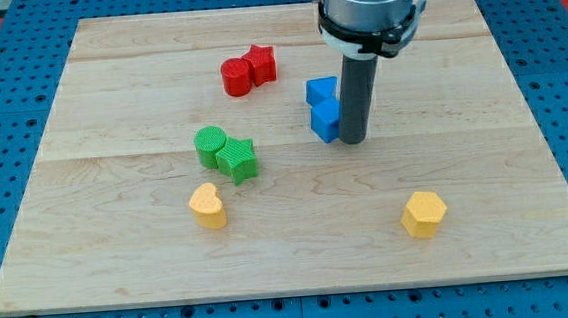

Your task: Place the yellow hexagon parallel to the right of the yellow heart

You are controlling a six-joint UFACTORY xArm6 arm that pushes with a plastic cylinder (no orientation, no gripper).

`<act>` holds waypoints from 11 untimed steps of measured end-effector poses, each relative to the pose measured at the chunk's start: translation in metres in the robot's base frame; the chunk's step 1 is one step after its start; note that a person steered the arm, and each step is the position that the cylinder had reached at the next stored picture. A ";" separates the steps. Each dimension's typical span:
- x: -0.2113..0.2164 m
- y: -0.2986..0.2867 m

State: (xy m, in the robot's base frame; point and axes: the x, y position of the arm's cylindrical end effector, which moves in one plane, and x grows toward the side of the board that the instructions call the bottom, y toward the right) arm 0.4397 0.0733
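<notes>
The yellow hexagon (423,213) lies on the wooden board toward the view's lower right. The yellow heart (207,205) lies at the lower middle-left, well apart from the hexagon and slightly higher in the view. My tip (353,139) rests on the board just to the right of the two blue blocks, touching or nearly touching the lower one. It is above and to the left of the hexagon, and far right of the heart.
Two blue blocks (325,107) sit together beside the tip. A green cylinder (210,144) and a green star (237,159) touch each other above the heart. A red cylinder (237,77) and a red star (260,62) sit near the view's top.
</notes>
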 end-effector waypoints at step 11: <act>0.134 -0.024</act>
